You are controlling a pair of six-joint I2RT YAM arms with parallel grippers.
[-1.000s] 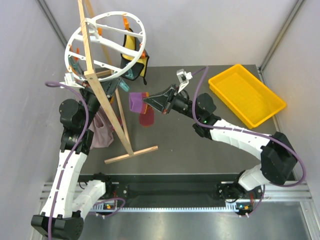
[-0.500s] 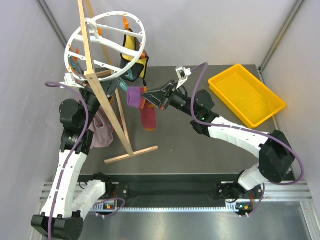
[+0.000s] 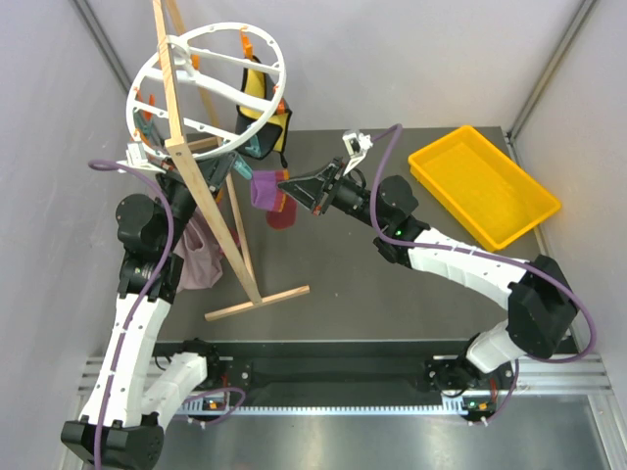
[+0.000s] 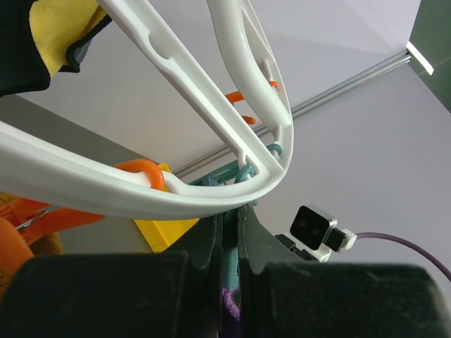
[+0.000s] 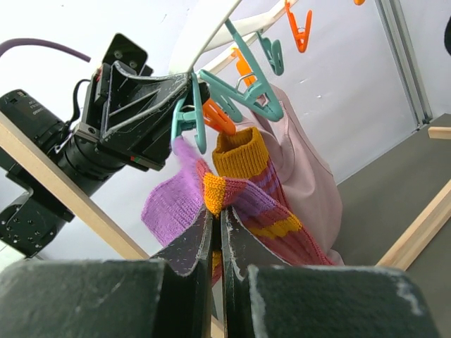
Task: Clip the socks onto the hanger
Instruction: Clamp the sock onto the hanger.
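The white wheel hanger point(image 3: 206, 88) hangs at the upper left from the wooden stand. My left gripper point(image 3: 238, 162) is shut on a teal clip point(image 4: 233, 236) under the hanger rim point(image 4: 211, 197); a bit of purple sock point(image 4: 229, 304) shows low between its jaws. My right gripper point(image 3: 284, 186) is shut on a sock point(image 3: 266, 188) at an orange patch point(image 5: 220, 190) and holds it up at that teal clip point(image 5: 190, 116). The sock's purple part point(image 5: 169, 204) reaches up to the clip. An orange cuff point(image 5: 243, 158) sits just under an orange clip point(image 5: 218, 116). I cannot tell whether that is one sock or two.
The light wooden stand point(image 3: 211, 196) leans across the left side, its foot on the table. A pale mauve cloth point(image 3: 201, 257) hangs behind it. A yellow-and-black garment point(image 3: 263, 108) hangs from the hanger's far side. A yellow tray point(image 3: 485, 184) lies at the right.
My right gripper has moved only slightly, with the sock by the hanger's rim. The sock's hanging red end has been drawn up shorter. The left arm has stayed still.
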